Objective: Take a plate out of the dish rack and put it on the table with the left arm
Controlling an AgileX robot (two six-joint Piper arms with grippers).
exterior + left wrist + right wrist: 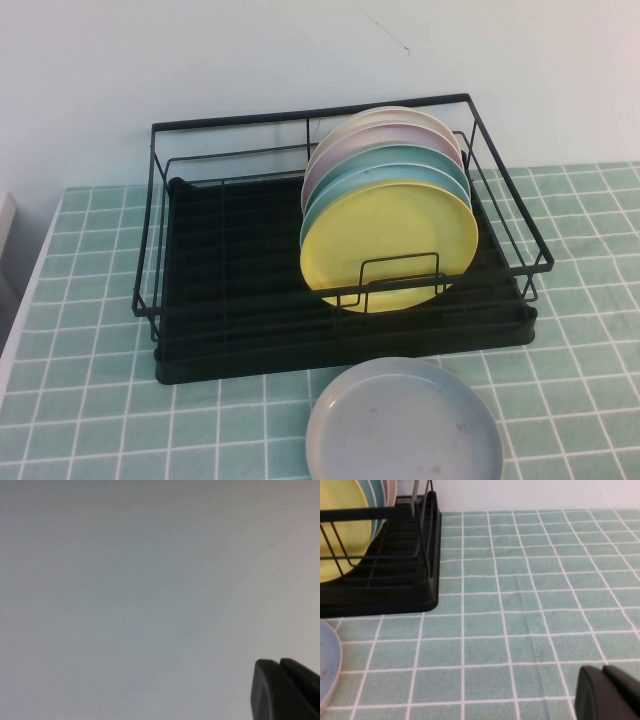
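Observation:
The pale-yellow plate (388, 245) stands on edge at the front of a row of plates in the black wire dish rack (232, 118) on the mint-green tiled table (90, 380). It also shows in the right wrist view (340, 530). Neither arm shows in the high view. My left gripper (279, 662) is shut and empty, and its view shows only a plain pale wall. My right gripper (602, 669) is shut and empty, low over the tiles to the right of the rack (395, 580).
Behind the yellow plate stand light-blue plates (400, 165) and pale pink ones. A grey-lavender plate (405, 425) lies flat on the table in front of the rack, and its edge shows in the right wrist view (327, 665). The rack's left half holds no plates.

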